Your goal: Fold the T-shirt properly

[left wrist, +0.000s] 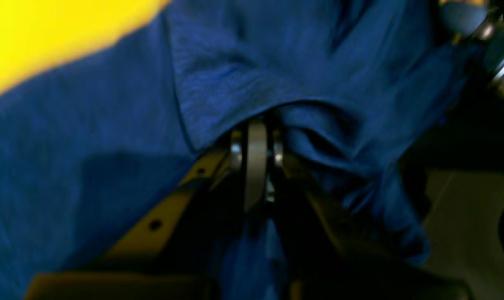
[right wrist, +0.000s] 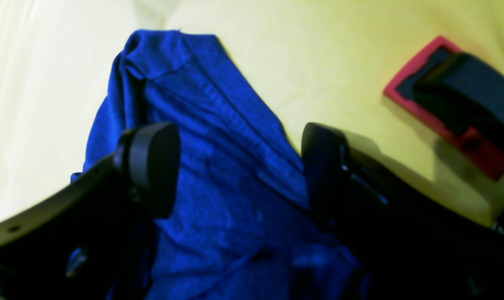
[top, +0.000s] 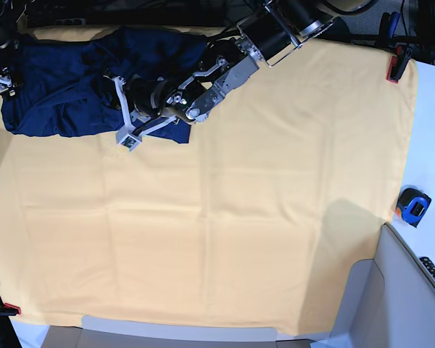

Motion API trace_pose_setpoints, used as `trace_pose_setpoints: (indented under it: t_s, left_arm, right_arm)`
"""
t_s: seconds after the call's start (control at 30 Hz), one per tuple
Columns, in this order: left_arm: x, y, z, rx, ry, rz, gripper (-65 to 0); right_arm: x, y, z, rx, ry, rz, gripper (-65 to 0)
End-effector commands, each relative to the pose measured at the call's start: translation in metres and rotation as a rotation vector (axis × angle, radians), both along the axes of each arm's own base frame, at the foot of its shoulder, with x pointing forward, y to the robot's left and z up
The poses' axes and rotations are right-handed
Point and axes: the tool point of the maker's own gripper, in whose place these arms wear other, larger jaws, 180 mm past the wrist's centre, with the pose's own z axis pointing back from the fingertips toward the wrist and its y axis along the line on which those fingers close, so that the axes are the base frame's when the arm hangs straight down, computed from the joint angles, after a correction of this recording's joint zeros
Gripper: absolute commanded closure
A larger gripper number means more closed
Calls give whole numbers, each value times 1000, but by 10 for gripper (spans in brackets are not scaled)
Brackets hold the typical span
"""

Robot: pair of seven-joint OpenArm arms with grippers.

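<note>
T-shirt [left wrist: 89, 166] bunched in left tool [left wrist: 256, 137]

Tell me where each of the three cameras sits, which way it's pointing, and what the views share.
Left wrist: behind the left tool, shut on the dark navy knit T-shirt.
Right wrist: behind the open right tool, facing shirt and a red clamp.
Base: overhead, looking down at the yellow-orange table cloth; both arms show.
All share shirt and cloth.

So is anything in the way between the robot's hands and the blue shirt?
No. The left gripper is already shut on a fold of the shirt, and the right gripper is open with shirt cloth right between its fingers.
</note>
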Motion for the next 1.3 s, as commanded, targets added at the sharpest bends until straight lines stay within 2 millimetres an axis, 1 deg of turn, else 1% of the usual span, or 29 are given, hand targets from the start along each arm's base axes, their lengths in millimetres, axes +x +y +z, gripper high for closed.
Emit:
trace_pose_setpoints:
  t_s: [0.0, 0.07, 0.13, 0.2, 0.3, 0.43, 0.5, 0.53, 0.57, 0.6, 0.67, 0.7, 0.77, 0.83, 0.87, 0.93, 1.0, 1.07, 1.2, 1.27]
  left_arm:
    - [2, -15, 17, -50, -33, -15, -4]
    - [11, -25, 28, -75, -83, -19, -4]
    - [18, -28, 33, -87, -115, -10, -4]
    - [22, -36, 42, -123, -142, 3, -4]
    - [30, -40, 52, -177, -184, 40, -4]
    - [31, -47, 60, -224, -236, 54, -5]
    - [34, -45, 61, -229, -241, 62, -5]
    - [34, -44, 61, -227, -242, 64, -5]
    - [36, -38, 56, -213, -244, 66, -5]
    - [39, -29, 50, -192, -250, 71, -5]
    - [43, -15, 47, -176, -267, 74, -5]
    - [44, -10, 47, -175, -276, 75, -5]
    - [46, 6, 44, -155, -296, 77, -5]
    - [44, 16, 40, -141, -300, 74, -5]
    - [42, 19, 36, -138, -290, 81, -5]
    - [37, 23, 30, -129, -276, 83, -5]
    - [37, 28, 25, -117, -273, 85, -5]
    - [34, 28, 23, -116, -264, 85, -5]
    - [31, 28, 20, -113, -255, 85, -5]
    - [27, 28, 17, -112, -243, 85, -5]
  right_arm:
    - [4, -8, 12, -44, -23, 7, -439]
    - [4, -8, 12, -43, -23, 6, -439]
    - [6, -6, 11, -40, -23, 11, -439]
    - [8, -1, 9, -34, -20, 25, -439]
    - [12, 5, 6, -25, -16, 46, -439]
    - [18, 16, 1, -10, -9, 79, -439]
    - [19, 15, 2, -15, -8, 82, -439]
    - [19, 14, 3, -19, -8, 84, -439]
    - [21, 10, 6, -31, -8, 90, -439]
    - [23, 5, 12, -51, -7, 100, -439]
    - [26, 1, 18, -59, 2, 128, -442]
    - [28, 2, 19, -56, 9, 153, -443]
    - [37, 11, 23, -45, 10, 231, -445]
    - [31, 10, 25, -33, 26, 265, -471]
    - [32, 10, 27, -30, 29, 281, -494]
    - [31, 11, 30, -25, 43, 327, -536]
    - [32, 12, 35, -53, 78, 419, -565]
    - [32, 13, 39, -79, 98, 486, -567]
    - [32, 1, 51, -156, 136, 556, -567]
    - [34, -2, 57, -201, 145, 612, -567]
